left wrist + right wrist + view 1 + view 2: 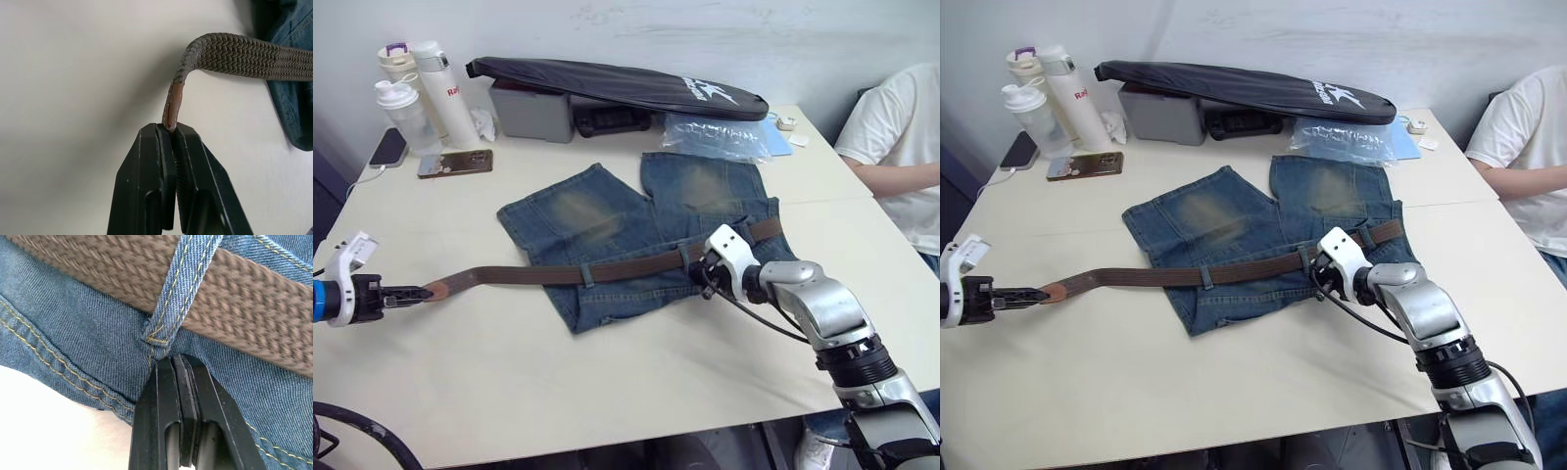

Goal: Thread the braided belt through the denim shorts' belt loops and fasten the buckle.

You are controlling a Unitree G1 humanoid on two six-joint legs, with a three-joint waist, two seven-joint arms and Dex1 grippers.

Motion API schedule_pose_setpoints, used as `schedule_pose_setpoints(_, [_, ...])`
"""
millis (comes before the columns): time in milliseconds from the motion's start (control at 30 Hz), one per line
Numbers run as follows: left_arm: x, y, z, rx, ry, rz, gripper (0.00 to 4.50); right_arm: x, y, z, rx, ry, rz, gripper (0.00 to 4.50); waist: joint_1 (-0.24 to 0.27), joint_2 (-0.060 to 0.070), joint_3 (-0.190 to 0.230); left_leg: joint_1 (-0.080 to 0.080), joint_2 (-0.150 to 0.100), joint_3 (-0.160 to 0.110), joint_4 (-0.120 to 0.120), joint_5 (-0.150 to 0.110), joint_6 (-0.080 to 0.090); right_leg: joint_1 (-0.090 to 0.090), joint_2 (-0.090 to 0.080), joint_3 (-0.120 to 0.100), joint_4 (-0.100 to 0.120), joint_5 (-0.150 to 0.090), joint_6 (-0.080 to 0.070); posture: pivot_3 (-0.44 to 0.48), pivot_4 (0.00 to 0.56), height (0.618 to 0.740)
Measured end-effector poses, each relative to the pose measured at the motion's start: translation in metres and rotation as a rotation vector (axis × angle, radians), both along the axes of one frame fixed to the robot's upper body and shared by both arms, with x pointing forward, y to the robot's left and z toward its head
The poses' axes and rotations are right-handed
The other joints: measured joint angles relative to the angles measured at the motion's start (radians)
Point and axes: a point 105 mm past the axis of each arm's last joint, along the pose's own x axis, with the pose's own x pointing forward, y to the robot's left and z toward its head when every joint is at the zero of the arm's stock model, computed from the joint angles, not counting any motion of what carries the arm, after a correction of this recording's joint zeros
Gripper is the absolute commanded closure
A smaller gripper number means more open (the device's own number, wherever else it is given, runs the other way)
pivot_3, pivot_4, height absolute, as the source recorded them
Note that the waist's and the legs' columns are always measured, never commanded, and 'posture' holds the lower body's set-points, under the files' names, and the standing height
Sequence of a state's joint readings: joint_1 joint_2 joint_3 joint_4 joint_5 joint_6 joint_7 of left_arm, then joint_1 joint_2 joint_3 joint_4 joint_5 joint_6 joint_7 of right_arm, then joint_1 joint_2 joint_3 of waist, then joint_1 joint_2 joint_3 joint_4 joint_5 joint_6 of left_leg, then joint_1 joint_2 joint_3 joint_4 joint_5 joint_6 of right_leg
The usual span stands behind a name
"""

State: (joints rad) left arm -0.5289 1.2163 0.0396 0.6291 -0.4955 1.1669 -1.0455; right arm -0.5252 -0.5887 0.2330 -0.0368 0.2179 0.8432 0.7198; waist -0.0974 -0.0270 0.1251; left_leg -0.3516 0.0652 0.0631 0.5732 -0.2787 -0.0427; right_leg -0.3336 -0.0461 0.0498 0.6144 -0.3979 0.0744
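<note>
A: Quick status, where's everything sitting?

B: I'm looking at the denim shorts (636,230) lying flat mid-desk (607,382), waistband toward me. The braided belt (558,273) is running along the waistband, passing under at least two belt loops (588,273), its tan tip trailing off to my left.

A: Jaws?

B: Left gripper (170,128) is clamping its jaws together on that leather tip, edge-on. Right gripper (175,360) has jaws closed at the foot of a loop; I'm reading it as pinching denim right there, though the pinch is hard to confirm. I can't make out the buckle.

A: Handling?

B: I'm judging the belt as light and floppy: the weave is bending sharply just behind the tip. The tip looks smooth, thin and stiffer, so that's the spot to hold for feeding. The woven strap looks ribbed and grippy, likely dragging in loops. Denim is soft, faded, thick-stitched at the seams; it'll bunch unless pinned beside the loop.
</note>
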Motion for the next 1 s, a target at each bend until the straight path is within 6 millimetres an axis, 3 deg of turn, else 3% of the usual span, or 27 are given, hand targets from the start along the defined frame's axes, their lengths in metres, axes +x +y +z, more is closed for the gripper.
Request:
schedule_pose_setpoints(233, [-0.024, 0.045, 0.009, 0.11, 0.045, 0.118, 4.44, 0.001, 0.003, 0.0, 0.0, -0.006, 0.023, 4.5, 0.0, 0.002, -0.003, 0.001, 0.0, -0.004, 0.0, -0.001, -0.002, -0.009, -0.003, -0.005, 0.006, 0.0, -0.002, 0.0, 0.15, 0.74])
schedule_pose_setpoints(467, [-0.015, 0.05, 0.02, 0.16, 0.014, 0.119, 4.44, 0.002, 0.002, -0.002, -0.01, -0.005, 0.022, 4.5, 0.005, 0.001, -0.005, 0.001, -0.001, -0.003, -0.001, -0.001, -0.002, -0.011, -0.012, -0.021, 0.007, -0.001, -0.015, 0.0, 0.15, 0.74])
schedule_pose_setpoints(667, [0.008, 0.034, 0.028, 0.185, -0.034, 0.036, 4.44, 0.001, 0.002, -0.001, -0.009, -0.009, 0.021, 4.5, 0.008, 0.001, -0.005, 0.001, -0.001, -0.001, -0.003, -0.001, -0.002, -0.012, -0.013, -0.024, 0.008, 0.003, -0.009, 0.0, 0.15, 0.74])
schedule_pose_setpoints(800, [0.035, 0.011, 0.047, 0.235, -0.172, -0.134, 4.44, -0.001, 0.0, -0.003, -0.016, -0.006, 0.011, 4.5, 0.013, 0.001, -0.006, 0.0, -0.001, -0.001, -0.004, -0.001, -0.002, -0.012, -0.014, -0.025, 0.007, 0.003, -0.009, 0.0, 0.15, 0.74])
schedule_pose_setpoints(1000, [0.072, -0.031, 0.049, 0.361, -0.377, -0.469, 4.44, -0.004, 0.001, -0.002, -0.012, -0.014, -0.007, 4.5, 0.014, 0.001, -0.008, 0.0, -0.001, 0.0, -0.004, -0.001, -0.001, -0.013, -0.014, -0.027, 0.007, 0.003, -0.009, 0.0, 0.15, 0.74])
